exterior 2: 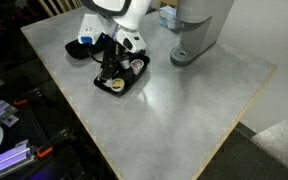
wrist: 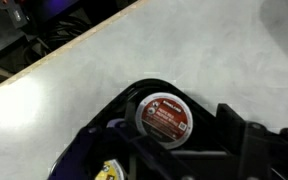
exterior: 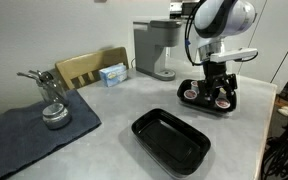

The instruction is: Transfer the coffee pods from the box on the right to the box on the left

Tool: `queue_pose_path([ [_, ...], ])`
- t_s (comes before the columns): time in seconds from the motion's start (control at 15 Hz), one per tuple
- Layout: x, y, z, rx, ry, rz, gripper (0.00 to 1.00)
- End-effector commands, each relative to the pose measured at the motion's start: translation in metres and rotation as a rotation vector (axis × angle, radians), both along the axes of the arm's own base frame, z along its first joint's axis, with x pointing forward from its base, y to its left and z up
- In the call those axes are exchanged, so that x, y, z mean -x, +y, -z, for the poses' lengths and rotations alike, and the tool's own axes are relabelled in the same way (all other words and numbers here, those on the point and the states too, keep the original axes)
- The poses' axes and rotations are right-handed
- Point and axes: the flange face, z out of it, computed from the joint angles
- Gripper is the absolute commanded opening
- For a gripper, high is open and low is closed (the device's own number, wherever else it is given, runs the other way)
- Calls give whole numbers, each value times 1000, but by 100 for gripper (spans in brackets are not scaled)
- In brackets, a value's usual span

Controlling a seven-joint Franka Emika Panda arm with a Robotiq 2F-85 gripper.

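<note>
Gripper point(exterior: 215, 90): lowered at a tilt into the black tray point(exterior: 209, 110) that holds the coffee pods. In the wrist view its dark fingers point(wrist: 246, 140) stand on either side of one red-brown pod point(wrist: 164, 118), the jaws nearly fully open. I cannot tell whether the pads already press on the rim, as the contact line is hidden in shadow.

Pod: upright, foil top up, sitting in the rounded end of the tray. A tilted approach suits it, since the rim gives two opposed faces to pinch.

Other pods: a yellowish pod point(wrist: 106, 172) lies just beside it at the frame's lower edge; a further one point(exterior: 191, 93) sits toward the tray's other side. The fingers need room between neighbours, so the end pod looks like the easiest pick.

Empty tray point(exterior: 171, 140): well apart from the first on the grey table point(exterior: 94, 140), nothing in it. Judged: no pod transferred yet.

Coffee machine point(exterior: 154, 50): behind, clear of the path.
</note>
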Motion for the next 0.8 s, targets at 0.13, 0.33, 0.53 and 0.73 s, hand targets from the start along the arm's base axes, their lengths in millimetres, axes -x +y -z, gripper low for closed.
queue_pose_path([
  [0.13,-3,-6,-1,-17,-31,9,76],
  [0.33,-6,-4,-5,-16,-43,4,94],
  [0.53,-11,0,-16,-15,-70,-12,100],
  [0.73,-20,4,-26,-11,-102,-25,100],
])
